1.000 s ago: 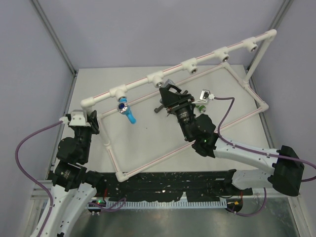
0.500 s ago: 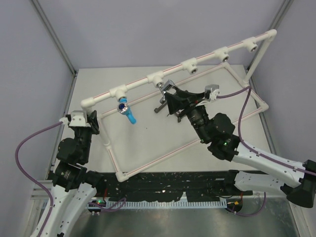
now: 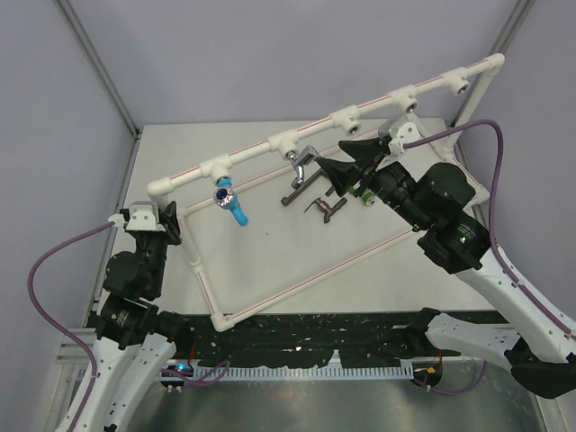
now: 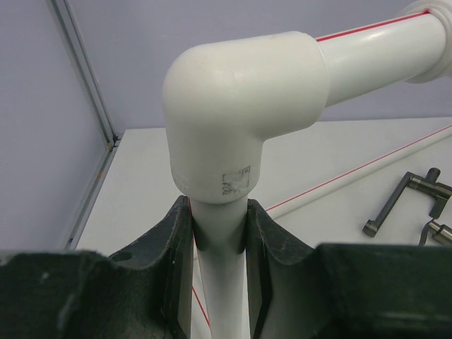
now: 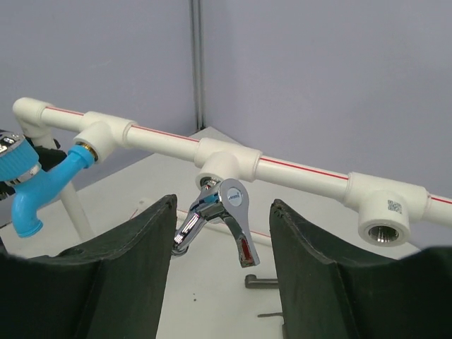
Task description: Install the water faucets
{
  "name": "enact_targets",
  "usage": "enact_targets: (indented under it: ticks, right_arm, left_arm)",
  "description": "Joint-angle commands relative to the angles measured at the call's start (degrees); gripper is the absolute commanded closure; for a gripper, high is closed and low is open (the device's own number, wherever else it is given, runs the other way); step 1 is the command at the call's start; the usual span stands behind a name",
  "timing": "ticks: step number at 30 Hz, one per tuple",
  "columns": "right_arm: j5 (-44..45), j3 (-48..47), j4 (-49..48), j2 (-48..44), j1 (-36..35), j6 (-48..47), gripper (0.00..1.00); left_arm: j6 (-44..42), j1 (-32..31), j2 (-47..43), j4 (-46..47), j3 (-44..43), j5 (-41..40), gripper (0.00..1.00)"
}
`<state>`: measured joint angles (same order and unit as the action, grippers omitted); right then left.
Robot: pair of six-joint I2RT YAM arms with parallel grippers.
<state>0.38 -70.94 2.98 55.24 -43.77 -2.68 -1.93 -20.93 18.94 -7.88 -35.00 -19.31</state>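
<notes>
Left gripper: fingers closed tight on the upright leg of the white pipe frame, just under the corner elbow, bracing it. Right gripper: jaws stand apart, about half spread, and hold nothing. It hangs level with the rail, mouth facing it. Straight ahead of that mouth, clear of both fingers, the chrome faucet sits with its threaded end in a rail socket, lever hanging down and spout angled to the fingers' left. Below the right gripper, two dark faucets lie loose on the table. Further left along the rail the blue faucet is in its socket, spout down. Past the right finger an empty socket faces forward. My read is that the chrome faucet is being seated. If it needs more turning, close on its body rather than the lever, keep the wrist in line with the socket axis and turn without side pull, with the left grip firm on the leg. Whether the thread is fully home cannot be told.
</notes>
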Motion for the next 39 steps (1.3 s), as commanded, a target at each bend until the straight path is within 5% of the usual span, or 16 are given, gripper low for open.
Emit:
enact_targets:
  ticks: [1,13,26,34,39]
  right_arm:
    - [-7.0,-3.1,6.7,2.8,1.8,0.6,0.40]
    - [-17.9,-1.5,4.9,6.5,4.9,7.8,0.43]
    - [-28.2,1.7,3.2,2.5,4.9,17.5,0.67]
    - [-26.4,0.0,4.4,1.6,4.9,13.0,0.55]
    - [-17.6,1.2,4.5,1.0,4.9,14.2,0.44]
  left_arm:
    - [-1.7,-0.3,0.4,-2.9,0.5,1.6,1.00]
    - [-1.6,-0.3,0.1,-2.8,0.6,1.7,1.00]
    - [-1.7,-0.3,1.3,-3.0,0.5,1.5,1.00]
    - [-1.8,-0.3,1.5,-3.0,0.6,1.5,1.00]
    - [-1.8,-0.3,1.3,-2.8,0.6,1.6,1.00]
